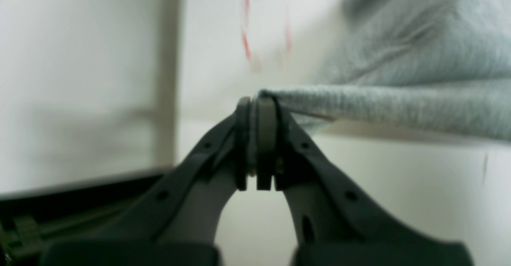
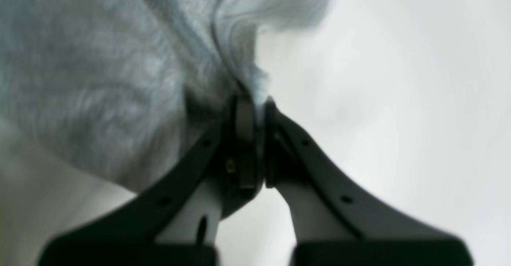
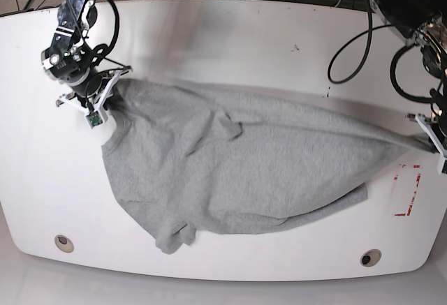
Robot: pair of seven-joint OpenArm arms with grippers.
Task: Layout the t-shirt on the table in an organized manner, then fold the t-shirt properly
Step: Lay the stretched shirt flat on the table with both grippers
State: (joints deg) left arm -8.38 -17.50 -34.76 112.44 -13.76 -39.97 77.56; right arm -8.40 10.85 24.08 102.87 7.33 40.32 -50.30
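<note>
The left gripper [image 1: 255, 110] is clenched on a taut corner of the grey t-shirt [image 1: 399, 106], the cloth stretching away from its tips to one side. The right gripper [image 2: 253, 106] is likewise clamped on a bunched edge of the t-shirt [image 2: 100, 78], which billows off to its side. Between the two grippers the t-shirt [image 3: 244, 165] is drawn out across the white counter [image 3: 209, 40], rumpled, one sleeve trailing toward the near edge. Red markings [image 3: 407, 192] lie on the counter just beside the left gripper [image 3: 434, 137].
</note>
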